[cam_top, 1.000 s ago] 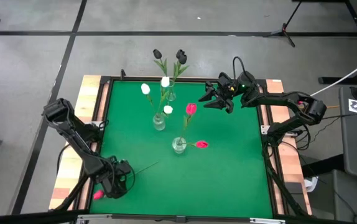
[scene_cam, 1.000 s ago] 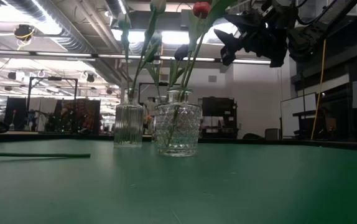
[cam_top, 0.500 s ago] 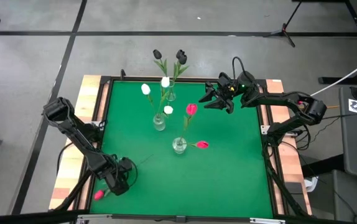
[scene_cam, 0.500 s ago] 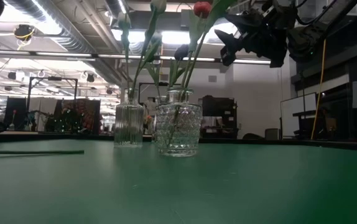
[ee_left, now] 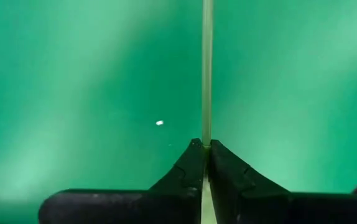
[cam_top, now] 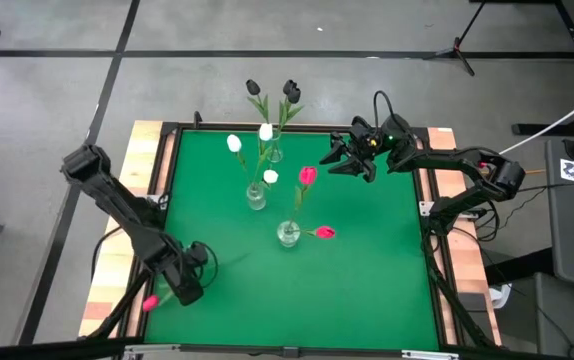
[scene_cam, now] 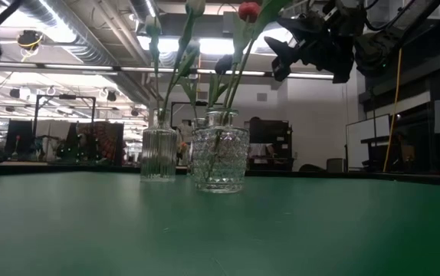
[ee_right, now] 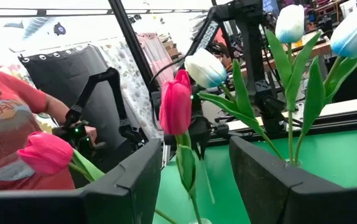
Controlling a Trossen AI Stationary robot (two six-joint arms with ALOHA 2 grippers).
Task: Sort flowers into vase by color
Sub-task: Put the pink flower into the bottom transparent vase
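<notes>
From overhead, the left gripper [cam_top: 185, 283] sits at the near-left corner of the green table [cam_top: 367, 280], clamped on the thin stem of a pink tulip [cam_top: 150, 302] whose head pokes out past the table's near-left edge. The three vases stand mid-table: black tulips [cam_top: 290, 91] far, white tulips [cam_top: 234, 143] in the middle, pink ones in the nearest vase [cam_top: 287, 234]. The right gripper [cam_top: 339, 158] hovers at the far right, fingers apart, holding nothing. The low view only shows the vases and the right arm up high, with just a dark bit of the left arm at the edge. The left wrist view is the useful one: fingers [ee_left: 185, 171] pinched right on the stem [ee_left: 207, 68]. I'd lift slowly and swing the stem end toward the pink vase, keeping clear of the stems already in it. The right wrist view shows the blooms close up and a person [ee_right: 13, 118] behind the table.
</notes>
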